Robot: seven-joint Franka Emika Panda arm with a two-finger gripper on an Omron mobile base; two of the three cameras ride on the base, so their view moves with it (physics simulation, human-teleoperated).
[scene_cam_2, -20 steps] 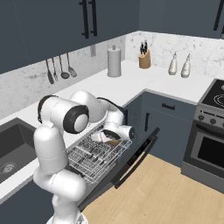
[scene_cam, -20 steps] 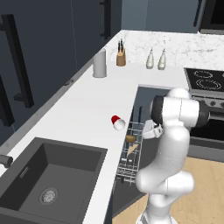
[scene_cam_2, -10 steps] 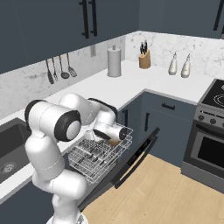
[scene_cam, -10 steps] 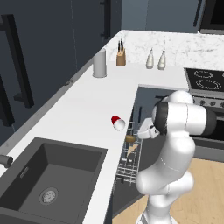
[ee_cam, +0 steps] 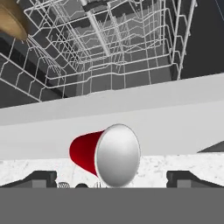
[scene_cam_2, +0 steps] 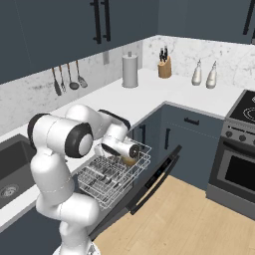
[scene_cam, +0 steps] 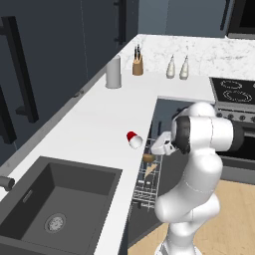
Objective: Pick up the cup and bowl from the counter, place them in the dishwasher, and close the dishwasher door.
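End effector [ee_cam: 112, 183] was open and empty, fingertips [ee_cam: 39, 178] spread wide apart either side of the cup [ee_cam: 105, 155], not touching it. Cup lay on its side on the white table [scene_cam: 94, 129] near the edge, white mouth toward the hand camera; the bowl [scene_cam: 148, 158] sat in the wire rack [scene_cam_2: 112, 174] of the dishwasher [ee_cam: 109, 57], just beyond that edge. Dishwasher door [scene_cam_2: 149, 184] hung open below the pulled-out rack, grey canister [scene_cam: 113, 72] well back on the table.
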